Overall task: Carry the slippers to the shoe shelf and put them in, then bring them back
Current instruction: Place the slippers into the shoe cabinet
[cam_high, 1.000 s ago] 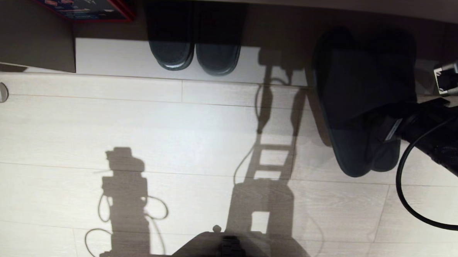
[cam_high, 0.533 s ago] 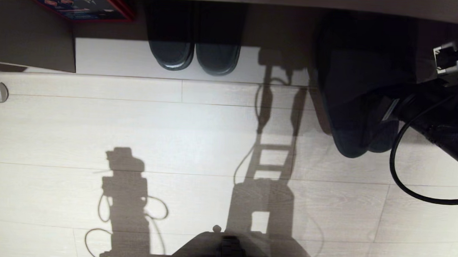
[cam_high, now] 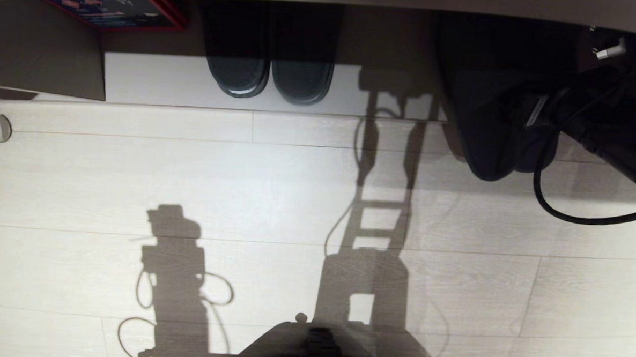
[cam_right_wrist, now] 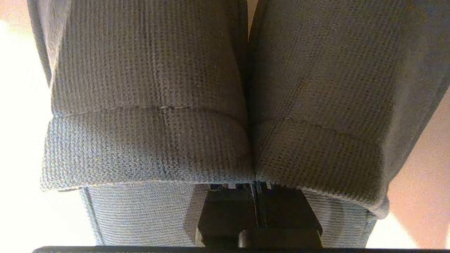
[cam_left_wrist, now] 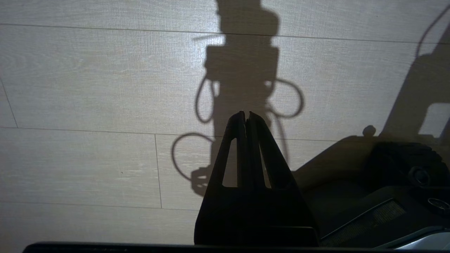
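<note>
R gripper [cam_right_wrist: 258,188] clamped on both slippers [cam_high: 492,127] by their bands, pair hanging at shoe shelf [cam_high: 166,80] mouth, toes partly under the top board. L gripper [cam_left_wrist: 246,116] closed, empty, over floor [cam_high: 242,196]. Other dark pair [cam_high: 272,64] already on shelf.

No legible text, brand, no. or sign is found in any view. Print is seen on a red-edged blue box [cam_high: 116,11] at the far left of the shoe shelf [cam_high: 156,80] in the head view, but it is too small and dim to be read. A pale tag [cam_high: 538,110] on the right arm is likewise illegible.
</note>
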Motion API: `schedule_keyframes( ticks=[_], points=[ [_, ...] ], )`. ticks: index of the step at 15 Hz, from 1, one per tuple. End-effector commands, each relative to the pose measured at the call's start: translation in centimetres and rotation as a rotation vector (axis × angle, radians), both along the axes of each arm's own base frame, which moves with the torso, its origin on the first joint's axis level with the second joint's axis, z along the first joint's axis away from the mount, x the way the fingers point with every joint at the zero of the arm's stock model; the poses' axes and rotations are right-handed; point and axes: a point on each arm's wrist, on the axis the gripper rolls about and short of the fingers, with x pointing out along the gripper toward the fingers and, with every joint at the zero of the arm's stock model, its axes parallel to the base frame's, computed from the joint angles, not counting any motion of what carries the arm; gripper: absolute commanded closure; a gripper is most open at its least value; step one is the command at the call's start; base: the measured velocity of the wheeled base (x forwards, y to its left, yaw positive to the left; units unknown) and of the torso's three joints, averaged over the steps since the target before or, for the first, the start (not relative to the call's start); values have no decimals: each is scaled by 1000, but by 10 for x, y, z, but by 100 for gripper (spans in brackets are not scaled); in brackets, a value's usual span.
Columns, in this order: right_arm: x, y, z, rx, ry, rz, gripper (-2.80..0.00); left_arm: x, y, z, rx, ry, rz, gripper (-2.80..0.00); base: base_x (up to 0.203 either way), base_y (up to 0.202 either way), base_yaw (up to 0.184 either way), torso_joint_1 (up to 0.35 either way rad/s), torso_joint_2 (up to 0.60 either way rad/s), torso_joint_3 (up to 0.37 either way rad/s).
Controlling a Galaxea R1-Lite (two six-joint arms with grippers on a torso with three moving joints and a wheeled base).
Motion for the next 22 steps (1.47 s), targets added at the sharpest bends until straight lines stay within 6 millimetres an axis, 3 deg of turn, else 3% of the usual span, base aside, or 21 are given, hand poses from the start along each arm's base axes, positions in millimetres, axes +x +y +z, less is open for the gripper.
schedule_keyframes(
  ticks=[1, 11, 22],
  points=[
    [12, -2, 3, -6, -6, -12, 0, 0, 0, 0, -1, -1, 1, 0, 0, 0, 0, 0, 0, 0],
    [26, -3, 31, 14, -100, -15, 0, 0, 0, 0, 3, -2, 1, 0, 0, 0, 0, 0, 0, 0],
    [36, -1, 28, 9, -76, -7, 0, 0, 0, 0, 3, -2, 1, 0, 0, 0, 0, 0, 0, 0]
  ],
)
